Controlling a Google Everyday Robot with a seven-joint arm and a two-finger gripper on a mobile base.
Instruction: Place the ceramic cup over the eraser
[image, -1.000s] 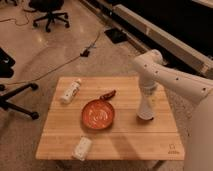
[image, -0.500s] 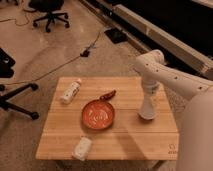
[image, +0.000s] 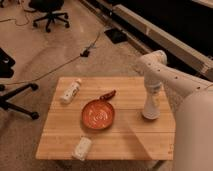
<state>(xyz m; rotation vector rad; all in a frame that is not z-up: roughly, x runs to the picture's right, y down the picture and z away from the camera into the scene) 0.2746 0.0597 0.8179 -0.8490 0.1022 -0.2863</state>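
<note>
My gripper (image: 150, 113) points straight down at the right side of the wooden table (image: 125, 135), its tip well above the surface. A white rounded shape at its tip may be the ceramic cup, but I cannot tell it apart from the gripper. A small white block (image: 82, 148), possibly the eraser, lies near the table's front left edge, far to the left of the gripper.
An orange-red plate (image: 98, 114) sits mid-table. A small red object (image: 107, 95) lies just behind it. A white bottle (image: 70, 91) lies at the back left. Office chairs (image: 50, 12) and floor cables (image: 60, 65) surround the table.
The gripper has shifted very slightly to the right and stays over the table's right side. Nothing else on the table has moved.
</note>
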